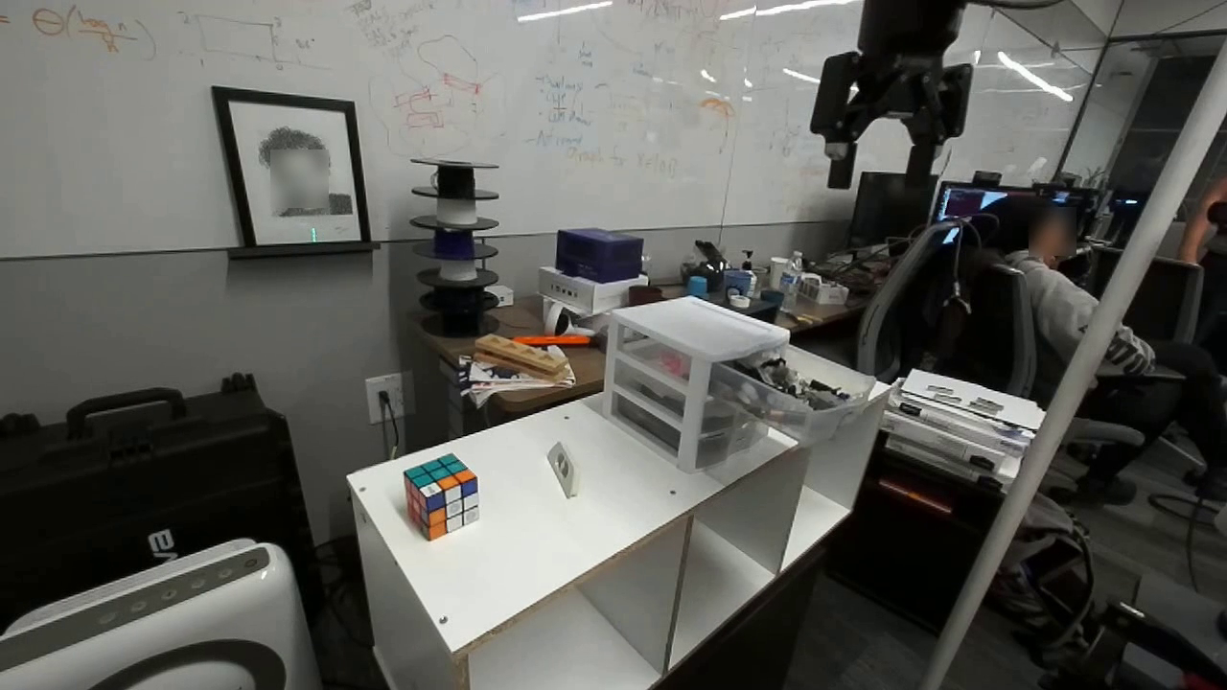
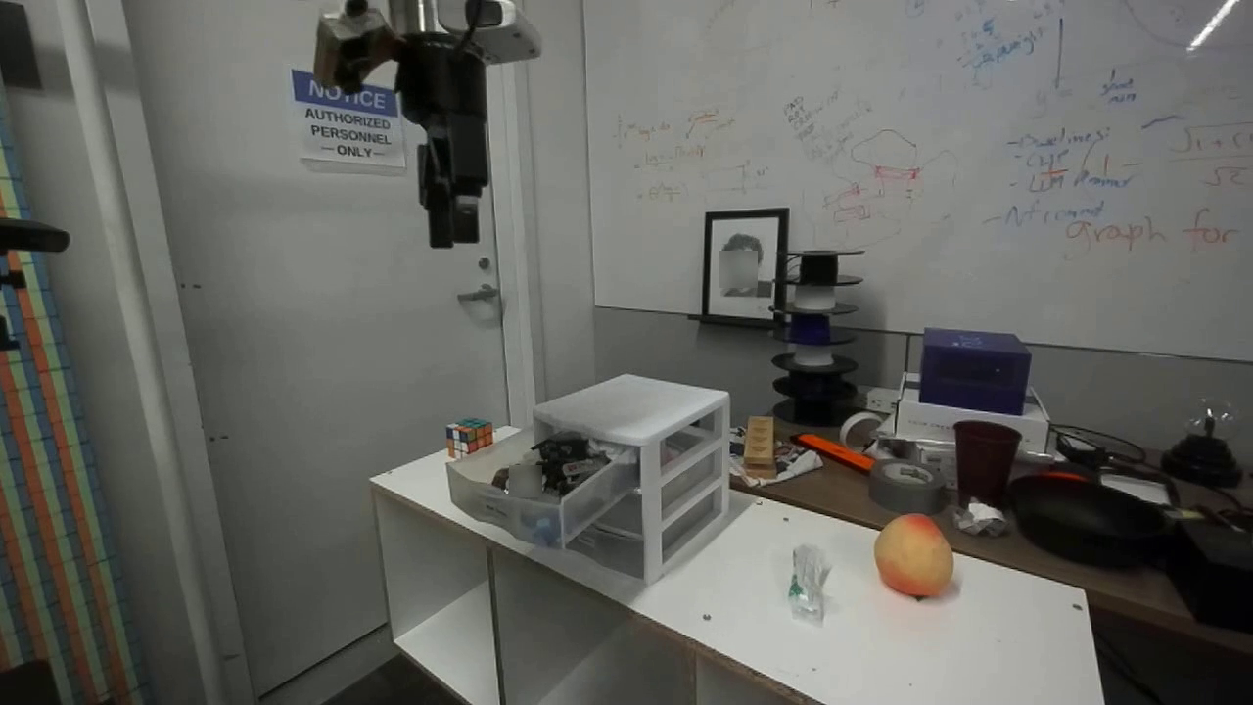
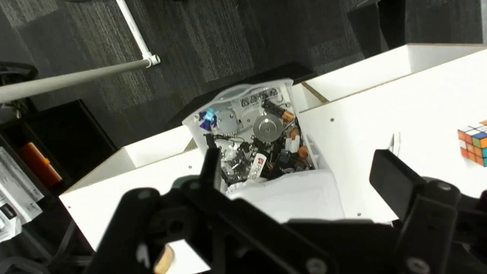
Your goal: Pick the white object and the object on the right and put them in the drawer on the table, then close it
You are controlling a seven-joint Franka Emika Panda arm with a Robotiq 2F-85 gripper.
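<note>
Near a scribbled whiteboard [image 1: 575, 125], the white table [image 1: 613, 508] bears a mini-chest [image 1: 697, 402].

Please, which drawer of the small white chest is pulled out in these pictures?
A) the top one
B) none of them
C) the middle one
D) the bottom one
A: in both exterior views the open drawer juts out directly beneath the flat roof of the chest.
</note>
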